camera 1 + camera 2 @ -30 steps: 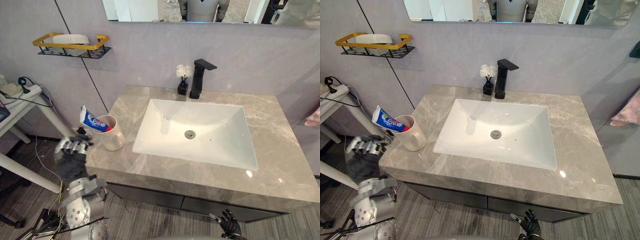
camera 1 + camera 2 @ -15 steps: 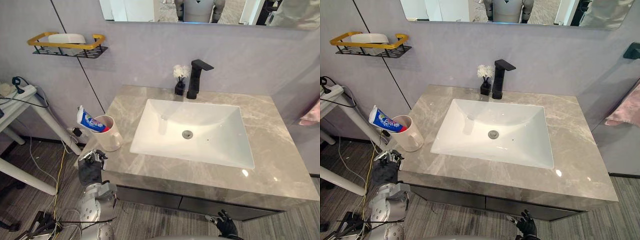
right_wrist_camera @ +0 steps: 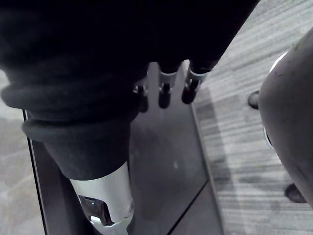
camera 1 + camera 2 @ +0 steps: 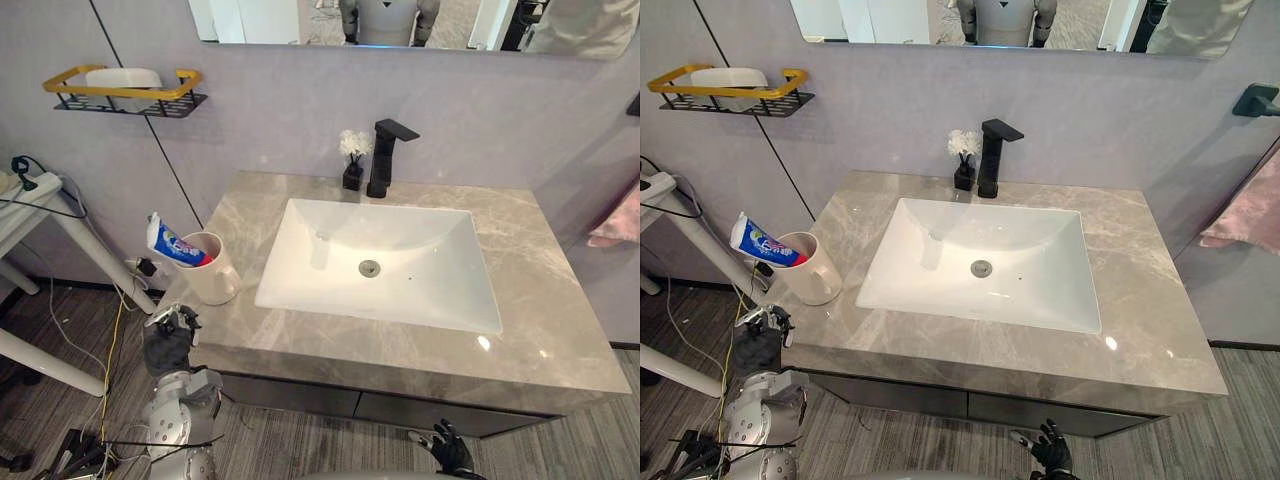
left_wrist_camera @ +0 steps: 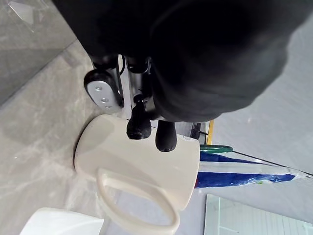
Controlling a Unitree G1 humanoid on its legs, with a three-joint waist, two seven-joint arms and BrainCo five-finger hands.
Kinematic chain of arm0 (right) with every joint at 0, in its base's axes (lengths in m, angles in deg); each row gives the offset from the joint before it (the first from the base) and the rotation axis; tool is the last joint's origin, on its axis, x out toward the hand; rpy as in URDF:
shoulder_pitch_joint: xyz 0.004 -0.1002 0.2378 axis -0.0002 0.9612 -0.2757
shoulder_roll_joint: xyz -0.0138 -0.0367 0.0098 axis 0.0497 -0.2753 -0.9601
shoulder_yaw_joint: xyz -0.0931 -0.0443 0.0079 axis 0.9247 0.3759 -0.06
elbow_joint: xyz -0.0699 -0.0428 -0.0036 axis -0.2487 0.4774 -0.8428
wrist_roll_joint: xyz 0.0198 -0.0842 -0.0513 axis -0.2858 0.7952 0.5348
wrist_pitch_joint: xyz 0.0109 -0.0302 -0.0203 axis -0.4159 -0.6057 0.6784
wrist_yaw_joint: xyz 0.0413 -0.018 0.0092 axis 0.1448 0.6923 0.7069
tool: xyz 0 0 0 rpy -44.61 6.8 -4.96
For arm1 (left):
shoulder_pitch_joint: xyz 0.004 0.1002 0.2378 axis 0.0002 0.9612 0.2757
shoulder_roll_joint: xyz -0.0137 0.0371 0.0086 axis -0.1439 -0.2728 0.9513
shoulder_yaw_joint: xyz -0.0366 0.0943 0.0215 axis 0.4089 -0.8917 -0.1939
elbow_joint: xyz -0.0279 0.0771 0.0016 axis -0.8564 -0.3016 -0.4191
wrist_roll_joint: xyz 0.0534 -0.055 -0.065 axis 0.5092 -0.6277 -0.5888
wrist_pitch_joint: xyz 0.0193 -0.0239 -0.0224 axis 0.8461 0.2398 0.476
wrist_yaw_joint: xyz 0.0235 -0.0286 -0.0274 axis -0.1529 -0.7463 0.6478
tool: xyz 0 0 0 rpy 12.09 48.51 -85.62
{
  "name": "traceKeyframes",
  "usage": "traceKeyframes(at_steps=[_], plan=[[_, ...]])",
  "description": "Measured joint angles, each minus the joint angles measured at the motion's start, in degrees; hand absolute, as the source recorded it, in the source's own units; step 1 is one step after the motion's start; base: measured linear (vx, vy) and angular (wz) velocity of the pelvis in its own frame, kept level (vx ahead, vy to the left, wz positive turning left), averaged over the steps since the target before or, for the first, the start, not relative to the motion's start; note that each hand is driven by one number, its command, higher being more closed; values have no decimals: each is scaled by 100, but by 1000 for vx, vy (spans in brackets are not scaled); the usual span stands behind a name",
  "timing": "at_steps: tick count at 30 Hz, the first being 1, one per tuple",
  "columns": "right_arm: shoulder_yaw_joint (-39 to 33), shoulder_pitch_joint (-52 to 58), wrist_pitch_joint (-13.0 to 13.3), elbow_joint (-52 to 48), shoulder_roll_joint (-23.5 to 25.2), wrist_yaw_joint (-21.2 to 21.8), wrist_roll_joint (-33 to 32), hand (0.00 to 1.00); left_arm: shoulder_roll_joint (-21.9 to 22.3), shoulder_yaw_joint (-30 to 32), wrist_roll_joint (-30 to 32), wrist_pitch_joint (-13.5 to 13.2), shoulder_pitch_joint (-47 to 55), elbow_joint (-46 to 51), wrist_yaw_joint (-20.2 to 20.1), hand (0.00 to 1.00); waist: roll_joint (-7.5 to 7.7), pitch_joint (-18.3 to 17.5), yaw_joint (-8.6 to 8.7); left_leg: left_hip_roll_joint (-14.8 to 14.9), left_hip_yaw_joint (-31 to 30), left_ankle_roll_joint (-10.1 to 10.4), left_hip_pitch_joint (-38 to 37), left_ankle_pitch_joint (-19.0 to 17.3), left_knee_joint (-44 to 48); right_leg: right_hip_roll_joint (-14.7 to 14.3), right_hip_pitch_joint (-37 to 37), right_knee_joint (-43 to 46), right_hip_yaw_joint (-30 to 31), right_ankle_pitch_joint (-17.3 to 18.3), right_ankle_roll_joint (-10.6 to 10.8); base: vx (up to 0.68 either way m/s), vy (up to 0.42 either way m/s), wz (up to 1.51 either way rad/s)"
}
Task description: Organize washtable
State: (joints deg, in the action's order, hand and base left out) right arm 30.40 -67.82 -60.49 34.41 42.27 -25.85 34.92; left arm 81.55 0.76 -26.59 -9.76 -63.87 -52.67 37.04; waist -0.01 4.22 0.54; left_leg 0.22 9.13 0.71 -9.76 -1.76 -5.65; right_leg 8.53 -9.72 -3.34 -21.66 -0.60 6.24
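A cream mug (image 4: 215, 275) stands on the left end of the grey marble washtable (image 4: 540, 290). A blue, white and red toothpaste tube (image 4: 172, 243) leans out of the mug toward the left. My left hand (image 4: 166, 341) hangs just off the washtable's front left corner, below and in front of the mug. Its fingers (image 5: 139, 128) are curled and hold nothing, a short gap from the mug (image 5: 142, 166). My right hand (image 4: 446, 449) is low in front of the cabinet with its fingers spread and nothing in them.
A white basin (image 4: 380, 262) fills the middle of the top, with a black tap (image 4: 381, 158) and a small black vase of white flowers (image 4: 351, 166) behind it. A gold wall shelf (image 4: 120, 90) holds a white dish. A white side table (image 4: 30, 205) stands left.
My left hand has dropped from beside the mug to below the washtable's front left corner. The mug and tube have stayed put. The camera has shifted a little.
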Motion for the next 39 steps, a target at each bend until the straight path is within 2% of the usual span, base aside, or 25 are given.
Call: traceKeyframes(at_steps=[6,12,23,28,39], plan=[[125,-51,0,-1,-12,3,89,0,-261,-13,15,21,-352,-521,-1,100,10,-15,4,54,109,4,-10,1,-7,-51,3,-109,83,-66,-33,-43,-35,-10],[143,-93,-1,0,-18,3,99,0,-329,-14,19,25,-513,-649,0,100,10,-21,18,73,173,12,-32,3,-8,-90,7,-221,136,-136,-61,-18,-24,-6],[141,-139,-1,0,-38,4,146,0,-745,31,218,29,-680,-868,8,100,30,-16,19,71,225,13,-7,1,-10,-88,90,-225,182,-155,-60,-45,-24,-2],[136,-144,-2,0,-110,6,148,0,-776,229,222,39,-794,-1027,14,100,38,-12,17,71,302,18,2,-3,-10,-90,108,-227,271,-183,-59,-29,-20,-8],[135,-133,-2,0,-116,7,194,0,-874,222,221,65,-821,-1089,17,100,55,-17,18,70,354,18,-5,-3,-11,-89,129,-229,317,-205,-57,-45,-27,-3]])
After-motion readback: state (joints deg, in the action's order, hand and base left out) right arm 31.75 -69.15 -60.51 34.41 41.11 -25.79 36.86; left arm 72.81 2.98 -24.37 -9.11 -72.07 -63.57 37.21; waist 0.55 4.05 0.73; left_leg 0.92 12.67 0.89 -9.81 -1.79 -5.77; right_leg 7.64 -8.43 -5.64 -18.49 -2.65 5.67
